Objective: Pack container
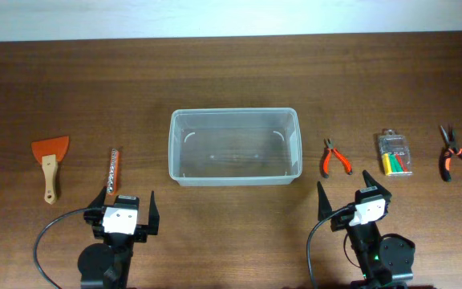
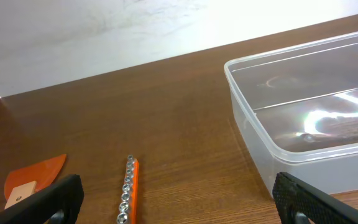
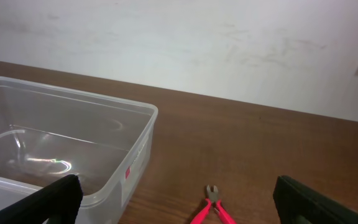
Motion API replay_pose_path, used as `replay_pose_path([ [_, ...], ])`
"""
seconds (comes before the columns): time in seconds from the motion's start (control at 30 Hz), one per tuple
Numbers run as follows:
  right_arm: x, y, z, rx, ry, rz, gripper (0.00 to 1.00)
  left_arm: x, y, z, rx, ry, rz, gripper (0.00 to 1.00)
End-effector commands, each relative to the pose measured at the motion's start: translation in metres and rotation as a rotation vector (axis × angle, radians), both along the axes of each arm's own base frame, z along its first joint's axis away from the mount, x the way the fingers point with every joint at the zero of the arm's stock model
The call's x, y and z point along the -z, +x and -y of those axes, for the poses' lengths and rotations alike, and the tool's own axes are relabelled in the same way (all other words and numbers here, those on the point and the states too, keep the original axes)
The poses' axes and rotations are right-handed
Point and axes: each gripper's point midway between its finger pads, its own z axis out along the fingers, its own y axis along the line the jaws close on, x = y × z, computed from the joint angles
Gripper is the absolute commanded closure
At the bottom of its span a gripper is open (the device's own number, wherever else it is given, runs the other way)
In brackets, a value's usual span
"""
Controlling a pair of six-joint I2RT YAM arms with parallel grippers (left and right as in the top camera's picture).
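The container [image 1: 235,112], a large clear plastic tub, stands empty at the table's centre. It also fills the right of the left wrist view as the container [image 2: 291,155] and the left of the right wrist view as the container [image 3: 104,104]. My left gripper [image 1: 127,205] hovers near the front edge, left of the tub, open and empty. An orange socket rail [image 2: 129,190] lies just ahead of the left gripper [image 2: 179,205]. My right gripper [image 1: 347,193] is open and empty at the front right, with red-handled cutters [image 3: 213,208] lying ahead of the right gripper [image 3: 179,202].
An orange scraper [image 1: 50,164] with a wooden handle lies at the far left, beside the socket rail [image 1: 113,175]. Right of the tub lie the red cutters [image 1: 334,158], a small clear case [image 1: 395,153] with coloured pieces, and orange-and-black long-nose pliers [image 1: 455,154].
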Motion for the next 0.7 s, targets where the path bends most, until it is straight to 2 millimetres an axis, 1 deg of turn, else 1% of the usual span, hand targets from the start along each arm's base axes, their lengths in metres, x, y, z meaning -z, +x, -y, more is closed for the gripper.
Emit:
replay_pose_path([
  [0.0, 0.002, 0.0, 0.0, 0.003, 0.007, -0.003, 0.01, 0.0, 0.0, 0.001, 0.004, -0.007, 0.005, 0.01],
  [0.4, 0.0, 0.0, 0.0, 0.003, 0.008, 0.006, 0.01, 0.0, 0.0, 0.001, 0.004, -0.007, 0.005, 0.01],
  [0.63, -0.022, 0.0, 0.0, 0.003, 0.019, 0.092, 0.01, 0.0, 0.0, 0.001, 0.004, -0.007, 0.005, 0.01],
  [0.67, -0.025, 0.0, 0.0, 0.003, 0.044, 0.099, 0.01, 0.0, 0.0, 0.001, 0.004, -0.007, 0.005, 0.01],
])
